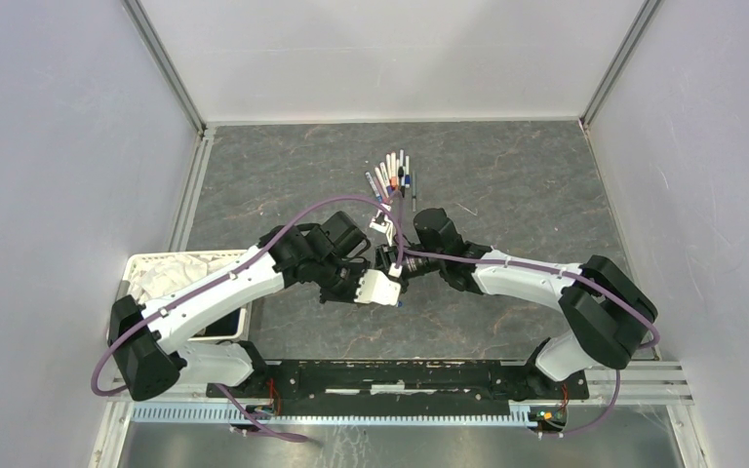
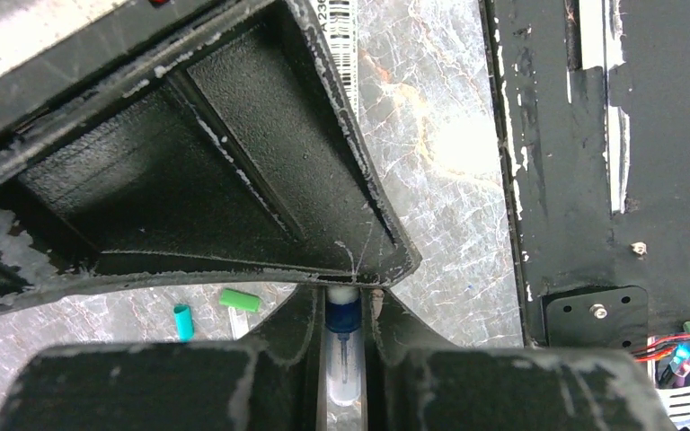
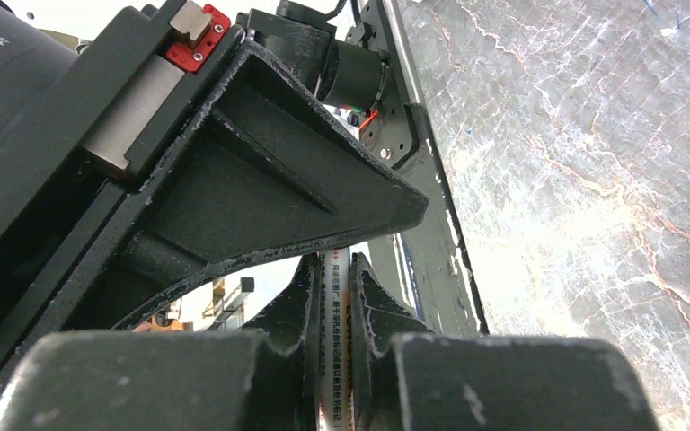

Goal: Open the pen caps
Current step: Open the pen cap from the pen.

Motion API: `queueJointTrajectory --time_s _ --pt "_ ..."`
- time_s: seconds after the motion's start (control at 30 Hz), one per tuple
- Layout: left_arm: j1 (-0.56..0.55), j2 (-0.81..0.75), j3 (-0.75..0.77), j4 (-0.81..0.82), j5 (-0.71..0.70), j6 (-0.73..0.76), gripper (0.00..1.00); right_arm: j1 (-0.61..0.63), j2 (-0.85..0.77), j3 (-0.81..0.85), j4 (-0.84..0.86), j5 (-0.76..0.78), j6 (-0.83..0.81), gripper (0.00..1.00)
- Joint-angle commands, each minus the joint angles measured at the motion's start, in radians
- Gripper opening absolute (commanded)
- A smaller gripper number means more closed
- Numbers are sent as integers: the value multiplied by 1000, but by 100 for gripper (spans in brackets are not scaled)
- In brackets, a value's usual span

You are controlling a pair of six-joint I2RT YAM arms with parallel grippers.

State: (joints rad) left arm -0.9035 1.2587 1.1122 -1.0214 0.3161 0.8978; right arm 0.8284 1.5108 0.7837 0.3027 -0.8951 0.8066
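Pinched in line: pen [image 3: 334, 305] by right gripper [image 3: 335, 262], clear cap [image 2: 342, 316] by left gripper [image 2: 349, 289], axis running gripper to gripper.

The dark grey, veined stone-look tabletop [image 3: 593, 180] is glossy, with glare at 2 o'clock in the left wrist view. The black plastic gripper fingers [image 2: 234, 180] look matt and grainy, with edges scuffed white. The white plastic pen barrel [image 3: 335, 296] is smooth and printed. The clear plastic pen cap [image 2: 343, 314] is shiny.
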Motion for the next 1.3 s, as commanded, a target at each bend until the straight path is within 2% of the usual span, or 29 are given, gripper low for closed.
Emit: queueJointTrajectory --time_s 0.0,0.33,0.37,0.4,0.43,0.47,0.5,0.53,0.57,0.6,0.67,0.7,0.77,0.83,0.93,0.97,1.03,1.1,1.17,1.2,1.27 --pt "-3 -4 -14 19 -80 27 2 6 -15 22 -1 -31 -23 0" --pt "-3 33 7 10 -84 49 2 7 67 74 39 -30 3 0" --pt "0 37 10 -6 -93 72 2 7 79 83 -1 -38 -23 0" --pt "18 37 20 -34 -109 105 2 3 77 93 -116 -43 -87 0" --pt "92 31 34 -89 -110 160 2 2 42 75 -236 -34 -193 0" --pt "244 20 50 -153 -85 279 2 3 -35 -15 -322 -13 -246 0" --pt "467 12 65 -213 -63 426 2 -3 -159 -159 -341 -4 -249 0" --pt "647 19 75 -246 -40 588 2 -14 -286 -302 -210 14 -153 0" --pt "731 43 98 -290 -24 647 2 -29 -358 -427 -38 15 -5 0" --pt "707 70 137 -339 7 623 2 -37 -380 -429 -6 -1 20 0" --pt "599 76 168 -315 62 506 2 -29 -341 -295 -306 23 -194 0" --pt "545 55 151 -269 68 461 2 -26 -335 -292 -331 22 -202 0" --pt "456 24 117 -235 51 409 2 -30 -359 -332 -273 10 -160 0" --pt "423 17 101 -238 41 388 2 -43 -383 -344 -296 14 -170 0" --pt "472 -6 56 -225 -65 448 2 -57 -433 -358 -434 26 -233 0" --pt "529 -13 49 -226 -101 499 2 -63 -471 -379 -460 26 -236 0" --pt "683 -1 85 -228 -80 592 2 -72 -534 -435 -451 31 -208 0" --pt "692 35 134 -273 -44 581 2 -80 -516 -456 -363 -1 -163 0" --pt "683 35 160 -274 -50 557 2 -81 -470 -361 -597 17 -349 0" --pt "697 22 154 -252 -74 559 2 -84 -496 -372 -617 24 -358 0" --pt "714 9 137 -257 -54 589 2 -93 -594 -459 -455 16 -218 0"
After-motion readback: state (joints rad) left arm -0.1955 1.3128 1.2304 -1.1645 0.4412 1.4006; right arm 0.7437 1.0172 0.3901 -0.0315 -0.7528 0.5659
